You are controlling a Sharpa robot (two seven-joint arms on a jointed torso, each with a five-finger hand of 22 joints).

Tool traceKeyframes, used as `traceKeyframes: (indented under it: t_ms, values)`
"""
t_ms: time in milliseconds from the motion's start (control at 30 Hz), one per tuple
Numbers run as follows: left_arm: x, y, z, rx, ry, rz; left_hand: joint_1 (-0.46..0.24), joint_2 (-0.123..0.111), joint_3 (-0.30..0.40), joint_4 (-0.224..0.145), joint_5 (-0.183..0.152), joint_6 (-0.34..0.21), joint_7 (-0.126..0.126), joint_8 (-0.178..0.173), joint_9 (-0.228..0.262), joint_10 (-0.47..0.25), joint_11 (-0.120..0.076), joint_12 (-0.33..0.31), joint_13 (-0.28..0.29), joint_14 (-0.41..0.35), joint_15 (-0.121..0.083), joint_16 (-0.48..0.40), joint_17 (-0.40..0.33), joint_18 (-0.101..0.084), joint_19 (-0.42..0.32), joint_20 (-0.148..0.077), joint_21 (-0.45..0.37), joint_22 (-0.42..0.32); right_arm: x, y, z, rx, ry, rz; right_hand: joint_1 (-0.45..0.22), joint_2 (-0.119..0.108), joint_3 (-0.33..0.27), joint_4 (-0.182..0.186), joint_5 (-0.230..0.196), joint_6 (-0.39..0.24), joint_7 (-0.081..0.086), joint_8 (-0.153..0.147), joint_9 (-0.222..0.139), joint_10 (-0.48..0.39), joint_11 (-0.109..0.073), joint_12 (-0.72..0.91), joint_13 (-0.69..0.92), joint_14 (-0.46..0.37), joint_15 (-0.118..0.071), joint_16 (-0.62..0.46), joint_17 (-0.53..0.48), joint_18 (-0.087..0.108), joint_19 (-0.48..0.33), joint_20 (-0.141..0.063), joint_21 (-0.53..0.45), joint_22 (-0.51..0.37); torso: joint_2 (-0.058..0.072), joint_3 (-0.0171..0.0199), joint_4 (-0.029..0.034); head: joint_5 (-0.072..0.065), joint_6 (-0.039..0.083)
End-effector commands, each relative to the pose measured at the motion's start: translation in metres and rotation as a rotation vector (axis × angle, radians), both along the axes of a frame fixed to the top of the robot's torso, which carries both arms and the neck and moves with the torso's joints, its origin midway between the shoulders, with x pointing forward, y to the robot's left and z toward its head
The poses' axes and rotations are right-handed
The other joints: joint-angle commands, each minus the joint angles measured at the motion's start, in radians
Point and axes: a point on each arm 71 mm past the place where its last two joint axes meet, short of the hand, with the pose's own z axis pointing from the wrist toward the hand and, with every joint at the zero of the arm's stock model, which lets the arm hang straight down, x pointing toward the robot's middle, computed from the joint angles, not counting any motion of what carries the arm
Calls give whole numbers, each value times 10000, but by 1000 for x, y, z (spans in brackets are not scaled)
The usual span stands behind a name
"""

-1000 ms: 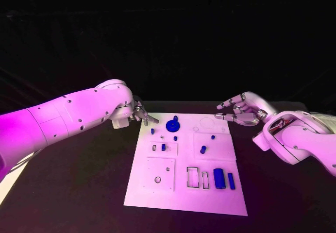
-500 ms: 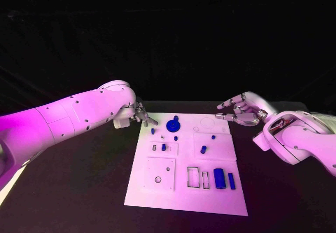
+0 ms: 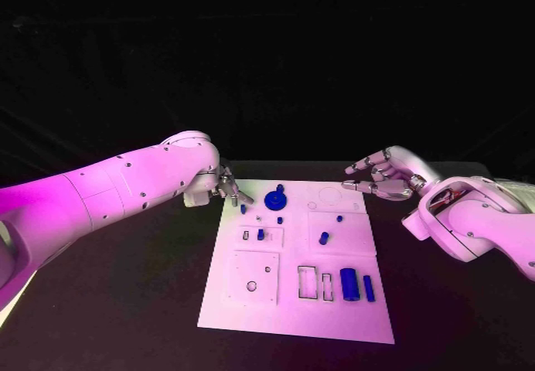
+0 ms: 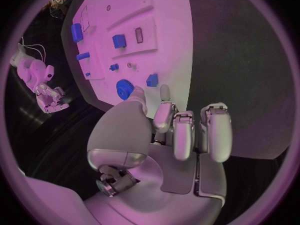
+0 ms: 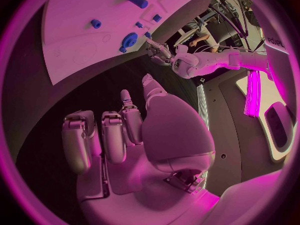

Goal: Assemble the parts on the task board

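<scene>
The white task board (image 3: 292,309) lies in the middle of the black table. A blue gear (image 3: 274,201) stands near its far edge, with a small blue part (image 3: 243,208) just left of it. My left hand (image 3: 229,189) hovers at the board's far left corner, its fingers apart and holding nothing. In the left wrist view its fingertips (image 4: 164,92) point at the gear (image 4: 125,89) and the small part (image 4: 152,80). My right hand (image 3: 379,176) hangs off the far right corner, open and empty, as the right wrist view (image 5: 144,135) also shows.
More blue parts sit on the board: a short one (image 3: 261,233) at mid left, another (image 3: 323,239) at mid right, and a cylinder (image 3: 349,284) beside a thin bar (image 3: 368,287) near the front right. Empty slots (image 3: 307,282) lie next to them.
My left hand has edged right and slightly nearer, over the board's far left corner towards the small blue part. The right hand has not moved.
</scene>
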Motion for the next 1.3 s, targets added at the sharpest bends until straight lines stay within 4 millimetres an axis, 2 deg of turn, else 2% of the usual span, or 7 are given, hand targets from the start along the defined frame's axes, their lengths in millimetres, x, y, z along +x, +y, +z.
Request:
traceKeyframes:
  t_ms: [33,400,733,1067,1167,1300]
  values:
    - [-2,-5,-4,-63,253,-307,108,22,-1,-47,-23,5,-24,59,12,29,-16,62,10,1038,-24,31,2631,-97,480,-18,55,1408,0,2,0,-83,-8,148,-7,6,-64,25,78,45,-22,23,11,-63,1,-4,1209,896,48,-33,2091,-67,1048,20,42,2631,5,0,0,-2,-4]
    - [-3,-9,-7,-285,250,-345,302,255,53,-34,-20,11,-26,78,17,29,-17,68,13,1038,-25,31,2631,-98,481,-20,57,1415,0,2,-1,-84,-3,157,2,10,-63,23,83,44,-23,22,11,-64,1,-7,1208,897,48,-31,2095,-67,1048,20,42,2631,0,0,4,-16,-10]
    - [-2,-7,-7,-363,241,-290,439,328,79,-69,-22,29,-35,104,30,33,-22,77,22,1038,-27,31,2631,-97,478,-22,53,1412,0,2,-1,-92,16,165,2,10,-63,23,83,44,-23,22,11,-64,1,-7,1208,897,48,-31,2095,-67,1048,20,42,2631,-2,2,3,-13,-13]
    - [-3,-8,-9,-619,626,-394,1103,586,320,-323,-24,0,-44,146,65,10,-33,53,-8,1038,-35,31,2631,-87,456,-31,24,1379,2,1,-2,-88,54,126,16,19,-66,22,91,45,-23,22,12,-60,0,3,1212,898,47,-30,2099,-67,1048,19,42,2631,0,-6,6,-14,-17]
    - [-2,-6,-9,-664,634,-314,1207,667,375,-363,-23,10,-51,160,74,13,-37,58,-2,1038,-37,31,2631,-86,453,-33,20,1376,2,0,-2,-91,57,96,16,19,-66,22,91,45,-23,22,12,-60,0,3,1212,898,47,-30,2099,-67,1048,19,42,2631,4,3,10,-2,-28]
    - [-1,-3,-9,-686,625,-212,1416,864,504,-455,-34,40,-82,221,123,16,-60,63,2,1038,-51,31,2631,-79,439,-43,1,1351,2,-1,-2,-102,70,41,22,25,-68,23,93,46,-23,23,12,-59,0,4,1212,898,46,-29,2100,-67,1048,18,42,2631,0,1,11,7,-53]
